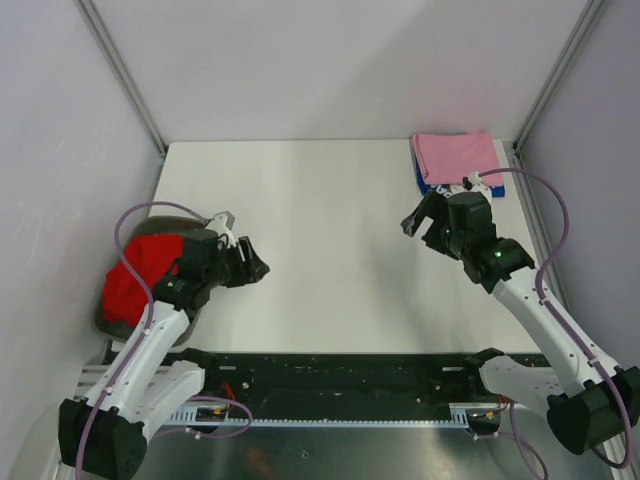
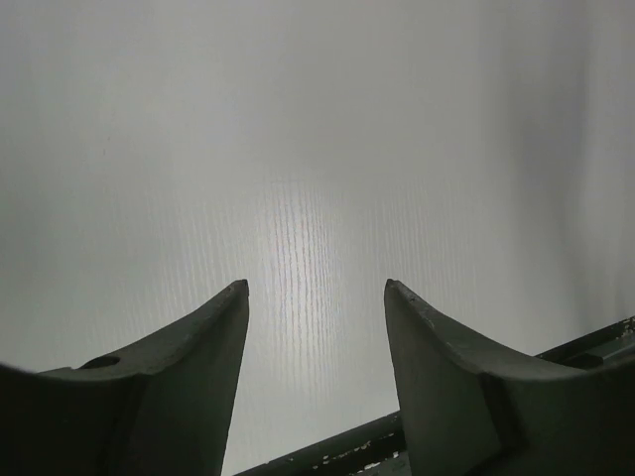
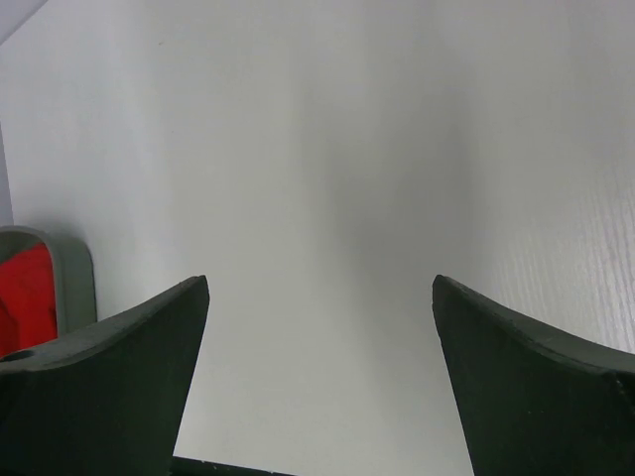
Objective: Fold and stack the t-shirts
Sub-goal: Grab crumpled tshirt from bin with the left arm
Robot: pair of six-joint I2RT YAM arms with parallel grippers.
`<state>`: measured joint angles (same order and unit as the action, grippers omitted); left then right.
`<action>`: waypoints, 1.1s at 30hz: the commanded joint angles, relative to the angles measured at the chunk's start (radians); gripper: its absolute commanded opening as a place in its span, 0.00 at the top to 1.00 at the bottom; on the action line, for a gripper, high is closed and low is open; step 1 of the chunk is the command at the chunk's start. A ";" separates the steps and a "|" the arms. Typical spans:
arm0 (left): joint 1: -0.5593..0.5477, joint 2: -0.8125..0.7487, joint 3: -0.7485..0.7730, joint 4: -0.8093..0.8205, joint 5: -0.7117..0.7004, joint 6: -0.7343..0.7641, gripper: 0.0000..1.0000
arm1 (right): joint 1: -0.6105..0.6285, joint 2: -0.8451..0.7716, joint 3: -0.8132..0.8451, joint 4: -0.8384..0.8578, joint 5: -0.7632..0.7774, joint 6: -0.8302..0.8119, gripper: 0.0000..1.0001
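Here the pink shirt (image 1: 455, 155) lies folded flat at the far right corner of the table (image 1: 320, 230), on top of the blue shirt (image 1: 438, 187), of which only a thin edge shows along the pink one's left and near sides. The red shirt (image 1: 140, 275) sits bunched in the tray (image 1: 103, 318) at the table's near left edge, partly hidden by the left arm.

The left gripper (image 1: 255, 262) hangs over bare table just right of the tray, its jaws apart and nothing between them; in the left wrist view the two dark fingers (image 2: 198, 347) frame only white surface. The right gripper (image 1: 420, 215) hangs just in front of the pink and blue stack, pointing toward the middle of the table, jaws wide apart and holding nothing. The right wrist view shows its fingers (image 3: 149, 347) spread over bare table, with the tray's rim (image 3: 74, 278) and a patch of red shirt (image 3: 25, 288) at the left edge
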<state>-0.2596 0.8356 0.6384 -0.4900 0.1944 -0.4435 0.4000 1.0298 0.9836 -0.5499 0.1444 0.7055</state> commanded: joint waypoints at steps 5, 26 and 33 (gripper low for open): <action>-0.004 -0.028 0.027 0.005 -0.005 0.021 0.38 | 0.054 -0.017 0.000 0.013 0.064 -0.028 0.01; 0.415 0.221 0.136 -0.038 -0.363 -0.275 0.21 | 0.191 0.009 -0.001 -0.016 0.062 -0.056 0.01; 0.573 0.383 0.199 -0.042 -0.518 -0.340 0.16 | 0.200 0.006 -0.006 -0.016 0.037 -0.071 0.01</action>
<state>0.2497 1.1656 0.7948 -0.5350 -0.1886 -0.7113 0.5941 1.0500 0.9791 -0.5705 0.1905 0.6579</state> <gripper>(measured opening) 0.834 0.992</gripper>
